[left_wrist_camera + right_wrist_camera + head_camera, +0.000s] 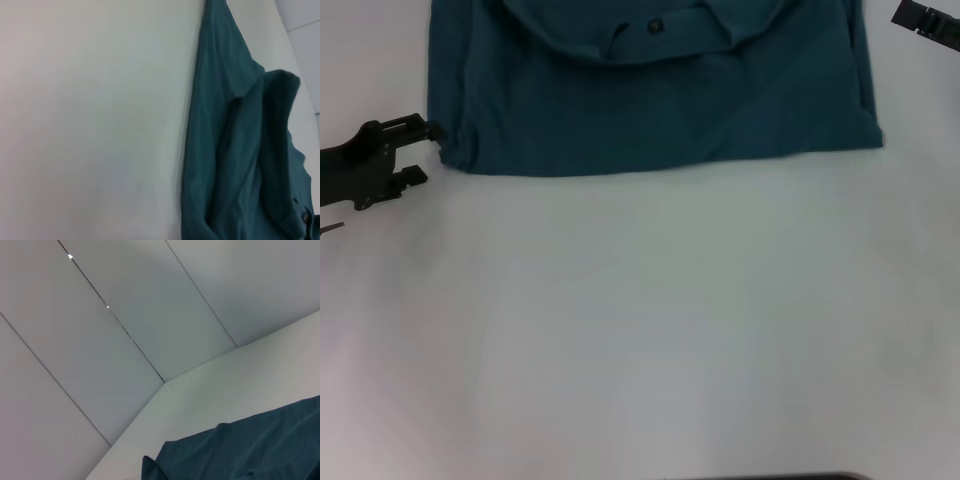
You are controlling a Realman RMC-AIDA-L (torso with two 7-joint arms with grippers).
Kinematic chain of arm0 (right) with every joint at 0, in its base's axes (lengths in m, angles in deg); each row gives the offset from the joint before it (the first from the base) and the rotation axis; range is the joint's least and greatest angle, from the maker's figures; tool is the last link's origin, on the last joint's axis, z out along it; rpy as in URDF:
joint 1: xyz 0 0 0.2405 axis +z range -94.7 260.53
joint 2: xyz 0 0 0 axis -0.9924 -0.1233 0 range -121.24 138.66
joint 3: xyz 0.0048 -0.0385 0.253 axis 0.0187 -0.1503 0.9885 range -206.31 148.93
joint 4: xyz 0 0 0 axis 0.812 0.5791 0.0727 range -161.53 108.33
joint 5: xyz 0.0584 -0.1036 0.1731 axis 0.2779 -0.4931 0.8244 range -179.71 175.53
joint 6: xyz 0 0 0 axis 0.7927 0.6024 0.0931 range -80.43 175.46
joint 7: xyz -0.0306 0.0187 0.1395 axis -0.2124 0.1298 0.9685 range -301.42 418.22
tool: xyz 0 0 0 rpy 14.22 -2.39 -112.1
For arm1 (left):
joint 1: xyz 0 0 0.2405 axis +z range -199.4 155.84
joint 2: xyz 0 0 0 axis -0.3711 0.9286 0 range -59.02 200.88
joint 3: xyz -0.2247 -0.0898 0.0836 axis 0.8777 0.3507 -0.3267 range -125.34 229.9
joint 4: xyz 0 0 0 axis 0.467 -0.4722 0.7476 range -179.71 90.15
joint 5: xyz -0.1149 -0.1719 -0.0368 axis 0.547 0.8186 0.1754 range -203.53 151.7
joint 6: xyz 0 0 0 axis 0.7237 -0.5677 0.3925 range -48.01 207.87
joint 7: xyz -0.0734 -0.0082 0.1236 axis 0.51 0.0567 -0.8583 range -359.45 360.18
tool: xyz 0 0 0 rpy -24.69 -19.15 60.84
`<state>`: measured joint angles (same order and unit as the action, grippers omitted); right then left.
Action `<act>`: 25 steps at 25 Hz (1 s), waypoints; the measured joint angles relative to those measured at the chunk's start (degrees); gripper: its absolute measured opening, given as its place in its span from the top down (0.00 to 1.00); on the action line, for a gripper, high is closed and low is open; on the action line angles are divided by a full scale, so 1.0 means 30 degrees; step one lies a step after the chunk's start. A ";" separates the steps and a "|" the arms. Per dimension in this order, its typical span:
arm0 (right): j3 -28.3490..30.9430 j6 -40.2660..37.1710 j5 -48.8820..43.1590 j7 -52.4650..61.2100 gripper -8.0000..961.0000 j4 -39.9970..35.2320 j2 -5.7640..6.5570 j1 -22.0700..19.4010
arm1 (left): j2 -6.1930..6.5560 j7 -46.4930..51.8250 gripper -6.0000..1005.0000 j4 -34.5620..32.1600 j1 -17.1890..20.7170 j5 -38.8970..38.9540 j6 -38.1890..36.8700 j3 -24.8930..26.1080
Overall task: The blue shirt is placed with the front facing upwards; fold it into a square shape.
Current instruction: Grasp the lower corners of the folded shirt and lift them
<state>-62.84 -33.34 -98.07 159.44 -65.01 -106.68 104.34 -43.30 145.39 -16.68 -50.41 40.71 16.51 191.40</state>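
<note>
The blue shirt lies at the far side of the white table, doubled over into a wide rectangle with the collar and a small dark tag on top. Its near edge runs straight across. My left gripper sits open just off the shirt's near-left corner, the upper fingertip close to the hem and nothing between the fingers. The left wrist view shows the shirt with its folded layers beside bare table. My right gripper shows only partly at the far right, beyond the shirt's right edge. The right wrist view catches a rumpled part of the shirt.
White tabletop stretches from the shirt's near edge to the front of the head view. A panelled grey wall rises behind the table's far edge. A dark strip shows at the very front.
</note>
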 joint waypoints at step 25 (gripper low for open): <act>0.0073 -0.0016 0.0000 0.0029 0.03 0.0113 -0.0002 -0.0024 | -0.0382 -0.0372 0.24 -0.0873 -0.1289 -0.0001 0.1619 -0.0617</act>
<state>-62.62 -33.39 -98.07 159.53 -64.67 -106.69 104.27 -44.44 144.28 -19.30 -54.28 40.71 21.37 189.55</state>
